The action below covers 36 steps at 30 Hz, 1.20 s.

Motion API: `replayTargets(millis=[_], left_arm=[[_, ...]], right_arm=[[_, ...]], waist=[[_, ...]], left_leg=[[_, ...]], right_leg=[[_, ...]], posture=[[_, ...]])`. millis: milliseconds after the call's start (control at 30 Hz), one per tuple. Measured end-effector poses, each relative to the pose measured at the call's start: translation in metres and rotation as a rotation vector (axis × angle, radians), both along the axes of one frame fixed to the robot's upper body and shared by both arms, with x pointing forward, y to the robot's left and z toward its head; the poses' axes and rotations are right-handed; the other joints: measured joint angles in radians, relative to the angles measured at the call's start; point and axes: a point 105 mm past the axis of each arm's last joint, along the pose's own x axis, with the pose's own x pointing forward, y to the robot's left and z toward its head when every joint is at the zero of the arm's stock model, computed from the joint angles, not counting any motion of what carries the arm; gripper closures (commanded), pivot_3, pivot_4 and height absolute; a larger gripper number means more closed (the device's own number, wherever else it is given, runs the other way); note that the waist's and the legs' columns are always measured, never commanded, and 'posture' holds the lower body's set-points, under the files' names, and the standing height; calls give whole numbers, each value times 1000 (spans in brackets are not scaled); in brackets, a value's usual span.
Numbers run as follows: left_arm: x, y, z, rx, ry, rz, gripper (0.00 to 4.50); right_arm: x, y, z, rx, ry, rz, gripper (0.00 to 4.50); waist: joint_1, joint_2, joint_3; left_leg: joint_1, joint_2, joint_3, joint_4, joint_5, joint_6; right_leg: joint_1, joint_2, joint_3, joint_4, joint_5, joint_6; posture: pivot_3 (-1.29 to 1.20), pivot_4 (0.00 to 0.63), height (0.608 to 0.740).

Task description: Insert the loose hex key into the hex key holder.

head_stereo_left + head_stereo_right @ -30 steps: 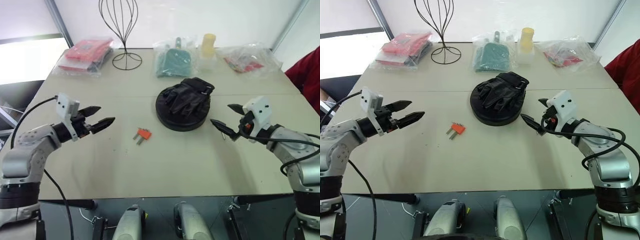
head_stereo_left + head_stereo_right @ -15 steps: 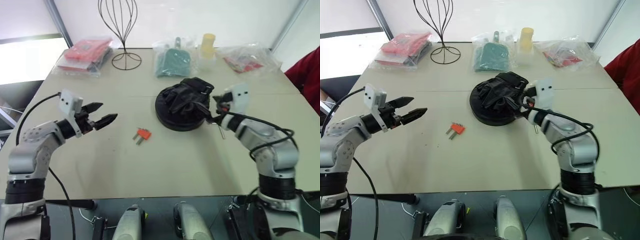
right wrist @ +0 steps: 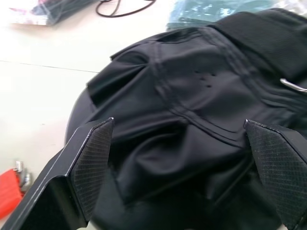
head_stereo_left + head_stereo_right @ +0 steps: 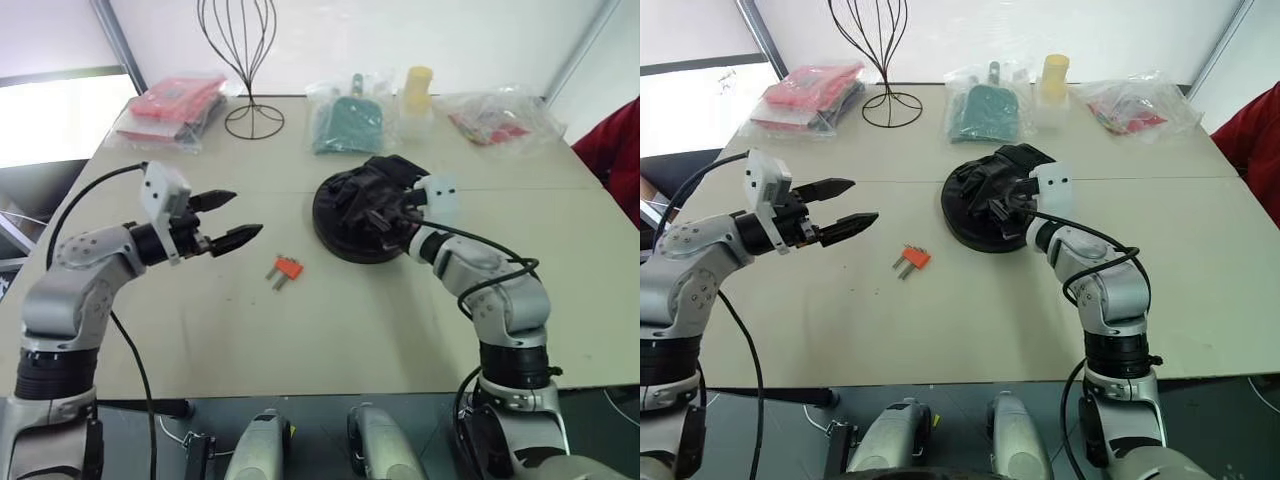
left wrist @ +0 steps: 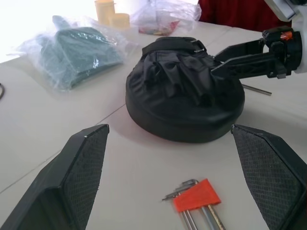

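Beige surface (image 4: 330,330) carried the orange-red hex key holder (image 4: 287,268) untouched, both claws gaping empty, left claw (image 4: 228,219) hovering beside it, right claw (image 5: 218,59) over the black glove (image 4: 375,195), apparently its target, loose hex key (image 5: 256,89) beside the pad.

right claw (image 4: 392,213) swung in from the robot's right edge of the tabletop (image 4: 330,330) toward the middle; it now sits over the black glove (image 4: 372,190) on the round black pad (image 4: 345,240), fingers spread, forearm folded in close. left claw (image 4: 232,218) shifted up and toward the middle, nearer the hex key holder (image 4: 287,269), fingers spread as before. the loose hex key (image 5: 256,89) now lies uncovered beside the pad.
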Motion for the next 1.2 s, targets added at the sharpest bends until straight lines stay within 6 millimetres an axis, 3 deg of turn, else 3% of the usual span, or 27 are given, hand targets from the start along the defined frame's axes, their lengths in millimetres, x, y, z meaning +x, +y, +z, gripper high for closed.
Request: replayTargets(millis=[200, 633, 733, 967, 1200], left_arm=[[2, -1, -3, -15, 7, 4, 228], [6, -4, -11, -3, 18, 24, 228], [8, -3, -10, 5, 1, 42, 0], [10, -1, -9, 4, -14, 72, 0], [11, -1, -8, 0, -28, 78, 0]], right_arm=[[-5, -21, 26, -6, -63, -55, 0], [-2, 8, -6, 88, 36, -21, 0], [3, 13, -16, 83, 51, -29, 897], [9, 12, -19, 75, 32, -47, 4402], [9, 14, -17, 76, 24, -36, 4458]], waist=[[-1, 0, 0], [-2, 0, 0], [-2, 0, 0], [-18, 0, 0], [-24, 0, 0]], left_leg=[[0, 0, 0, 0, 0, 0], [0, 0, 0, 0, 0, 0], [0, 0, 0, 0, 0, 0], [0, 0, 0, 0, 0, 0], [0, 0, 0, 0, 0, 0]], right_leg=[[0, 0, 0, 0, 0, 0], [0, 0, 0, 0, 0, 0], [0, 0, 0, 0, 0, 0], [0, 1, 0, 0, 0, 0], [0, 1, 0, 0, 0, 0]], posture=[[0, 150, 740], [0, 150, 740], [0, 150, 740], [0, 150, 740], [0, 150, 740]])
